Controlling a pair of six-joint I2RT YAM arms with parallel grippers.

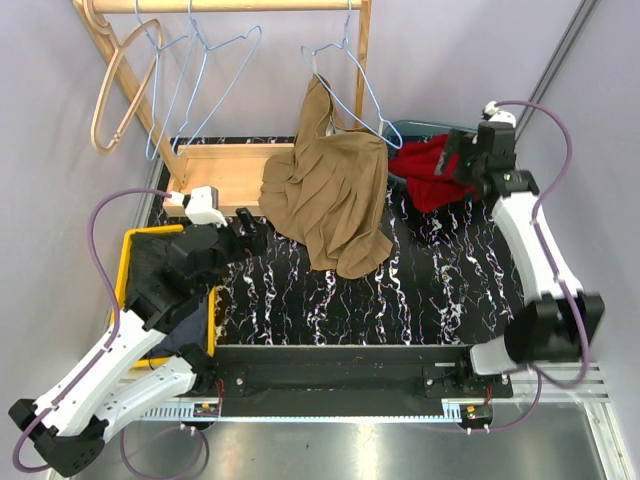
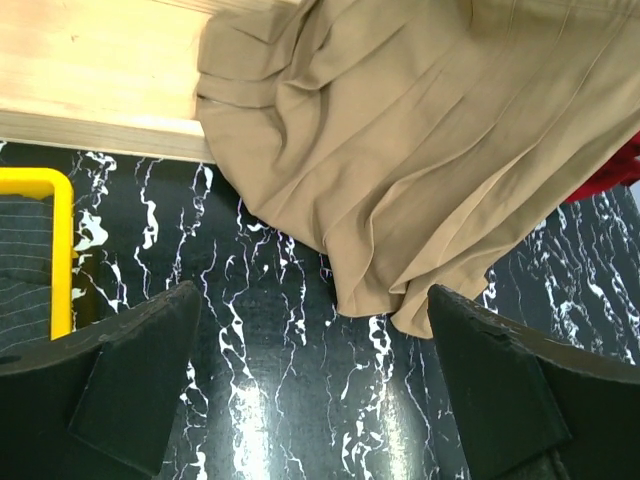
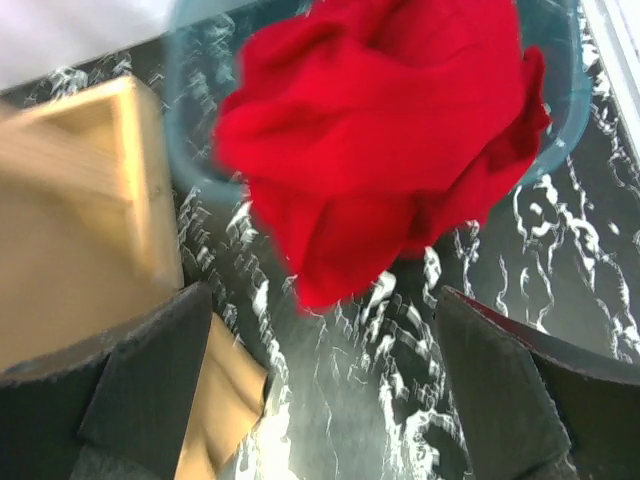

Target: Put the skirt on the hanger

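1. Black, white-veined table top (image 1: 420,290) against a pale lilac wall forms the work surface. Both arm bases sit at its near edge.
2. Wooden garment rack (image 1: 225,172): the base board lies at the far side of the table, and the rail runs across the top of the overhead view.
3. Tan pleated skirt (image 1: 335,205): its top is caught at one shoulder of a blue wire hanger (image 1: 345,90) hooked on the rail. Most of the cloth slumps over the rack base and onto the table. It is judged soft, light and limp, so it should fold and slide rather than hold a shape. The firmer waistband up near the hanger looks a better hold than the loose hem.
4. Left gripper (image 2: 312,330): jaws spread wide with nothing between them, high over the table just short of the skirt's hem.
5. Right gripper (image 3: 325,320): jaws likewise wide and empty, above a red garment (image 3: 380,130) that spills from a teal basin (image 3: 562,100) beside the skirt.
6. Yellow-rimmed tray (image 1: 124,275): holds dark cloth and lies under the left arm.
7. Spare hangers: two bare wire hangers (image 1: 205,75) and one wooden hanger (image 1: 110,95) hang on the rail, left of the skirt.
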